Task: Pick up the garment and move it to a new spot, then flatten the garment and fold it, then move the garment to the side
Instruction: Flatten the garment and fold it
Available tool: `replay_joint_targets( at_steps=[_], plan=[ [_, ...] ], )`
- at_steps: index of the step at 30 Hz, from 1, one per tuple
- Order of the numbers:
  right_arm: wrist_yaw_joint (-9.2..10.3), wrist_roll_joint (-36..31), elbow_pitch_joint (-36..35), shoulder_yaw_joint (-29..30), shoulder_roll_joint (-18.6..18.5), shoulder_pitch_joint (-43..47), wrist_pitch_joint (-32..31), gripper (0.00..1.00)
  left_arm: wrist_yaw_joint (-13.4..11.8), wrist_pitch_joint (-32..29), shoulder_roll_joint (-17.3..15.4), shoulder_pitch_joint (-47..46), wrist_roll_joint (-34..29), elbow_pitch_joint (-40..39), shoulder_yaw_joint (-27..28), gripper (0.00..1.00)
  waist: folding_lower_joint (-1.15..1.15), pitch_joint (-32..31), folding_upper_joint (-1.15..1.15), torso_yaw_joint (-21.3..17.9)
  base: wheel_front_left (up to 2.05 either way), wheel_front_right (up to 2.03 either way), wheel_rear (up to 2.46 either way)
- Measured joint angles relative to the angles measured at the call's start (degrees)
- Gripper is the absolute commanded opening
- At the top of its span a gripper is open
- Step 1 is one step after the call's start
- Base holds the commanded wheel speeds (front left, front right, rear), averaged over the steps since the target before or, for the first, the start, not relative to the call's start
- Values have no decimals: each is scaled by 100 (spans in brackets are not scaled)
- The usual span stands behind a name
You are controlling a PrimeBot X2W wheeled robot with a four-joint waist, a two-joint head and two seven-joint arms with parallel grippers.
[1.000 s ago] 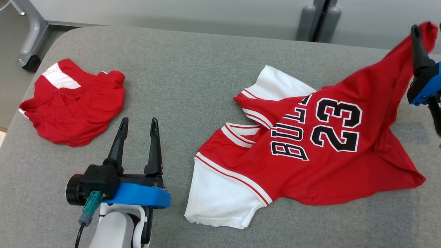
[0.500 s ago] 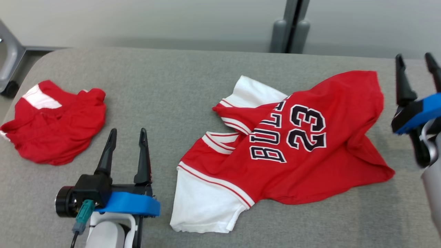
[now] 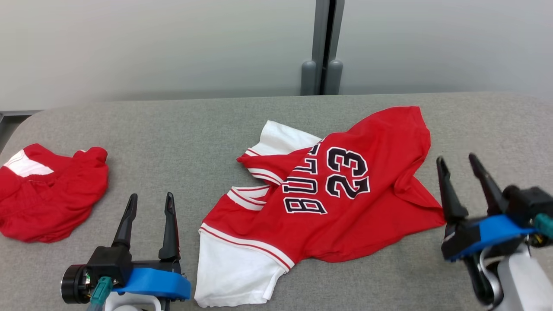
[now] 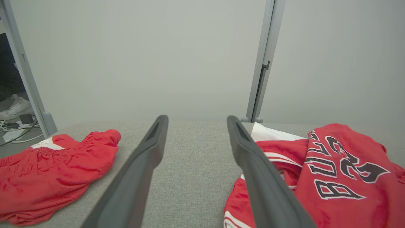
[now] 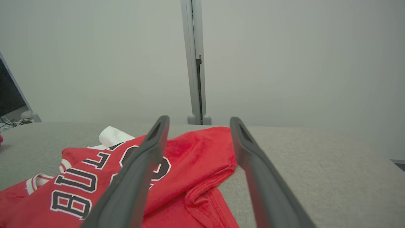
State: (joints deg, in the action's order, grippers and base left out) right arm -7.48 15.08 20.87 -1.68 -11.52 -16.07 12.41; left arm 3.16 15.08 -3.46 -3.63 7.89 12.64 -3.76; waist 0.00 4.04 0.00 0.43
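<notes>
- Jersey lies crumpled mid-frame on your grey table, reading "BULL 23"
- left gripper, right gripper: both gaping, empty
- Your left wrist view adds a white shoe, far left

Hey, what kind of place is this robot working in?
Probably a robot lab or office test bay, not a home: a grey felt-covered table, plain partition panels joined by a grey post, and loose cables beside it.
</notes>
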Motion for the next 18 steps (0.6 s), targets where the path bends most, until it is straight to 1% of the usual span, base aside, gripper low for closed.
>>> replay_joint_targets(
  at_steps=[5, 10, 13, 18],
  plan=[
    [-1, -230, -821, 185, 207, 752, -326, 100, 35, -1, 1, 31, -52, 13, -1, 100, 0, -54, 0, -2, 0, 0, 0],
    [-1, -383, -1448, 394, 419, 1362, -649, 100, 35, -1, 1, 102, -94, 45, 20, 100, 0, -99, 0, 26, 0, 0, 0],
    [-1, -544, -1635, 514, 502, 1629, -794, 100, 34, -1, 2, 118, -119, 64, 21, 100, 0, -116, 0, 53, 0, 0, 0],
    [0, -673, -1715, 665, 602, 1878, -909, 100, 22, -1, 0, 155, -169, 136, 5, 100, 0, -98, 0, 95, 0, 0, 0]
  ],
)
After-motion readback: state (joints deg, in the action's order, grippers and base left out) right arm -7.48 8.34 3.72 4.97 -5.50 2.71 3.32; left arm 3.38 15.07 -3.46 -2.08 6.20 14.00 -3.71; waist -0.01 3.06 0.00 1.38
